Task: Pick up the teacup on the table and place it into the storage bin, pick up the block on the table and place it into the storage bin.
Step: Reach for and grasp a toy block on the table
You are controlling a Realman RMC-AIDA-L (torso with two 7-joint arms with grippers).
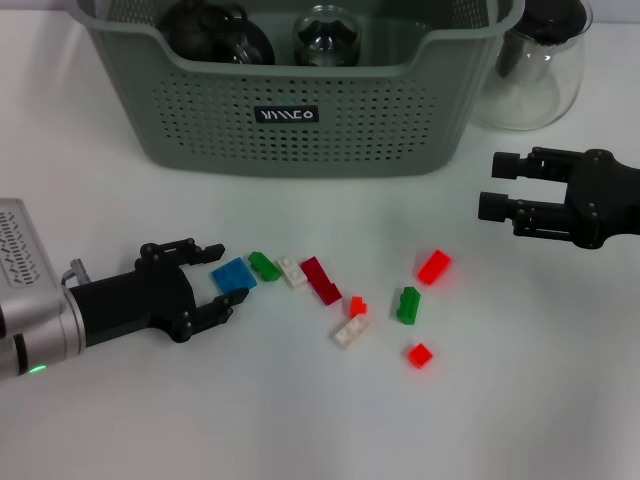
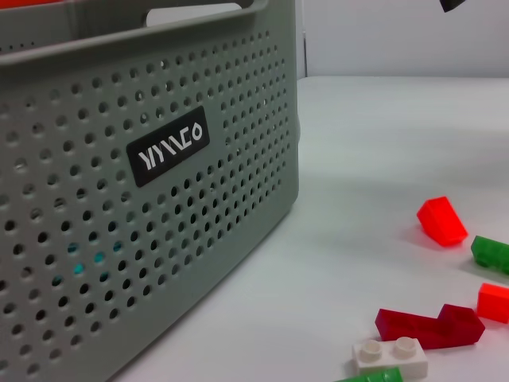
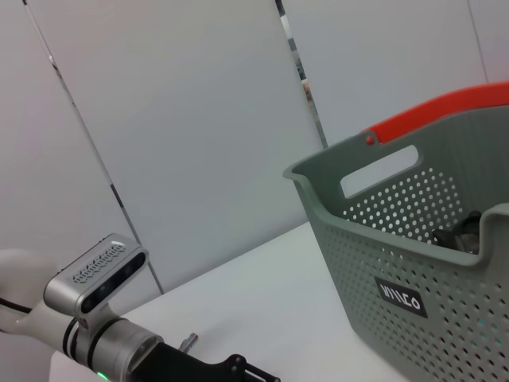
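Observation:
The grey-green storage bin [image 1: 330,150] stands at the back centre; its perforated wall [image 2: 95,263] fills the left wrist view and also appears in the right wrist view [image 3: 398,247]. A glass vessel and a black object lie inside it. No teacup shows on the table. A blue block [image 1: 232,274] lies front left between the open fingers of my left gripper [image 1: 228,272], which rests low on the table. My right gripper [image 1: 490,185] hovers open and empty at the right, away from the blocks.
Several loose blocks lie scattered right of the blue one: green [image 1: 264,265], white [image 1: 292,271], dark red [image 1: 321,280], red [image 1: 434,267]. A clear glass carafe [image 1: 530,70] stands right of the bin. The bin has a red handle [image 3: 445,111].

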